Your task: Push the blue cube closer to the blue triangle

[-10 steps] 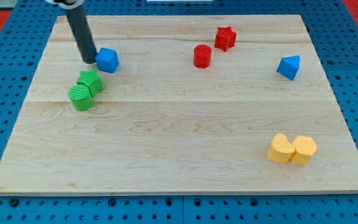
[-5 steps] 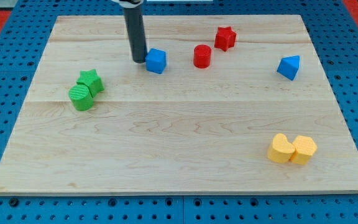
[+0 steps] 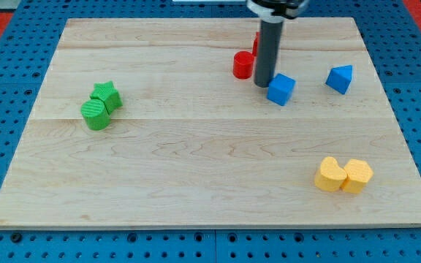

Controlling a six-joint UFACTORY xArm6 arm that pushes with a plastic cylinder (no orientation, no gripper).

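The blue cube (image 3: pixel 281 89) sits on the wooden board (image 3: pixel 210 146) right of centre near the view's top. The blue triangle (image 3: pixel 340 78) lies to its right, a short gap between them. My tip (image 3: pixel 262 83) stands against the cube's left side, the dark rod rising above it. The rod hides most of the red star behind it.
A red cylinder (image 3: pixel 243 65) stands just left of the rod. A green star (image 3: pixel 107 96) and a green cylinder (image 3: pixel 95 115) touch at the view's left. Two yellow blocks (image 3: pixel 330 174) (image 3: pixel 357 175) sit together at the bottom right.
My tip has slid to the view's right and pushed the blue cube from the left part of the board past the red cylinder, close to the blue triangle.
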